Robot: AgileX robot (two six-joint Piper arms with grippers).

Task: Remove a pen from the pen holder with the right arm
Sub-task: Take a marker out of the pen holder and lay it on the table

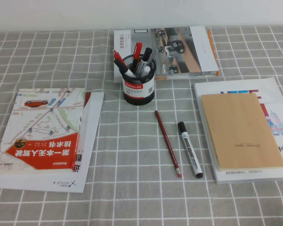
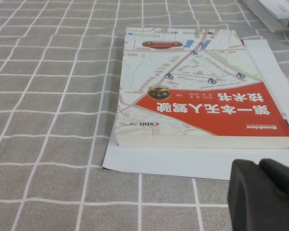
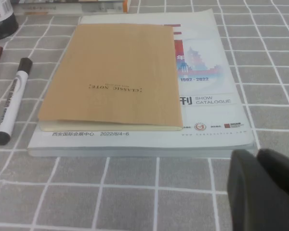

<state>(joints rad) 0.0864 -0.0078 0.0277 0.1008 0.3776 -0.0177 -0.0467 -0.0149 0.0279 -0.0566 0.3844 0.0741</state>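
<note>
Covering: a grey counter cloth point(image 1: 132, 197) ruled by white lines into squares lies flat and reaches every edge of the high view but the top.
Room: a plain white wall point(image 1: 47, 14) rises right behind the far edge of the cloth, and no more of the room shows.
Pen holder: a black mesh cup point(image 1: 138, 89) stands upright at the middle rear, just in front of a printed booklet point(image 1: 179, 52) lying flat.
Pens: red and black ones point(image 1: 140, 56) all stand inside the pen holder, their tops leaning out over its rim.
Loose on the cloth: a red pencil point(image 1: 168, 143) and a white marker point(image 1: 190, 149) with a black cap lie near each other but apart, in front of the pen holder and to its right.
Left side: a book point(image 1: 40, 129) with a map-and-red cover rests on a white sheet point(image 1: 92, 141).
Right side: a tan notebook point(image 1: 240, 132) lies on a catalogue point(image 1: 273, 113).
Left pincer point(image 2: 261, 168): seen only from its own wrist, it is low over the cloth just off the white sheet's near edge, with fingers pressed together and nothing held.
Right pincer point(image 3: 257, 159): seen only from its own wrist, it is over the cloth by the catalogue's near edge, well apart from the pen holder, pressed together and empty.
</note>
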